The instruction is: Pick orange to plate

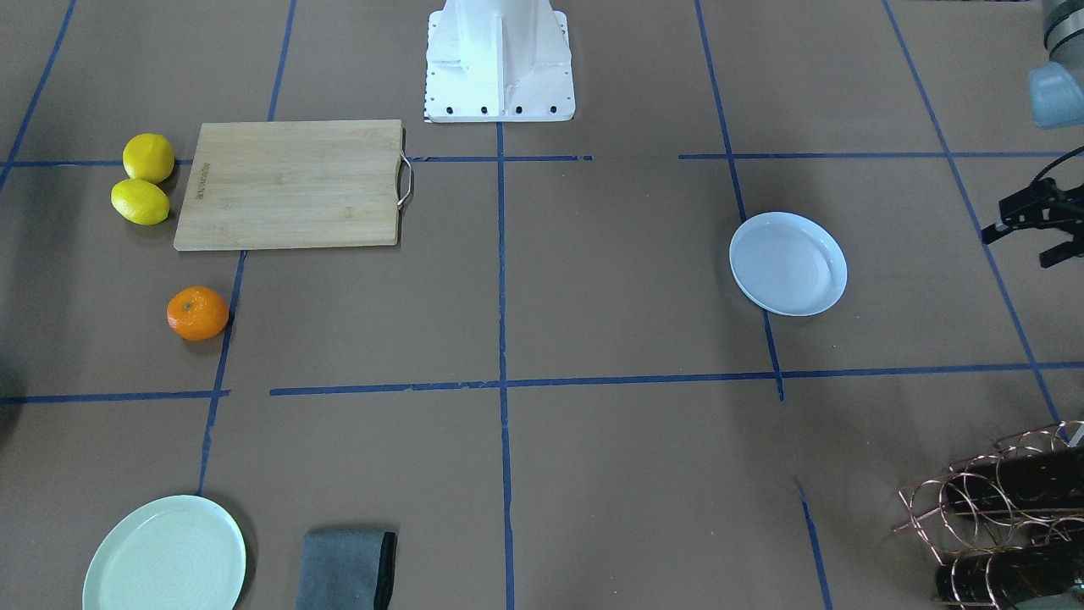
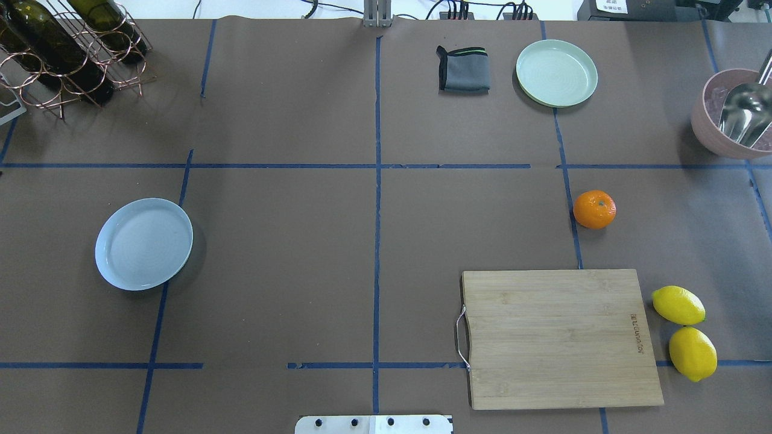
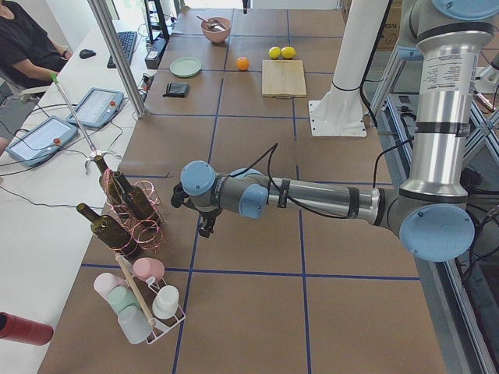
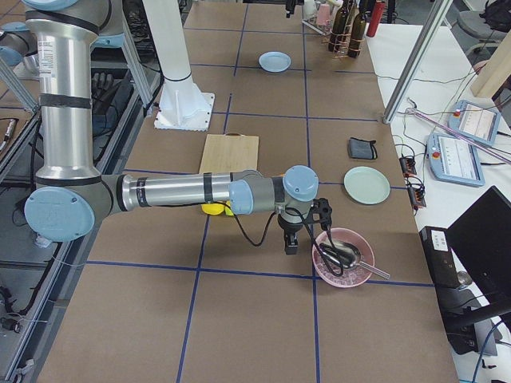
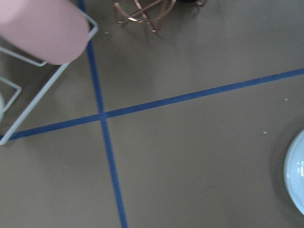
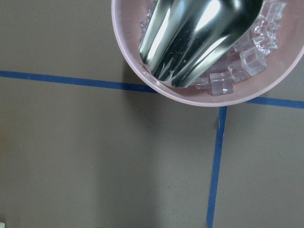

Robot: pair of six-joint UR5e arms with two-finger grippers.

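Note:
The orange sits alone on the brown table on my right side, just beyond the cutting board; it also shows as the orange. The bluish-white plate lies empty far across on my left side, its rim showing as the plate. My left gripper hangs high over the table beyond the plate's outer side, close to the bottle rack. My right gripper hovers beside the pink bowl, well away from the orange. No fingers show in either wrist view, but both grippers are open.
A wooden cutting board lies near my base with two lemons at its outer side. A mint-green plate and grey cloth lie at the far edge. A pink ice bowl holds a scoop. A bottle rack stands far left.

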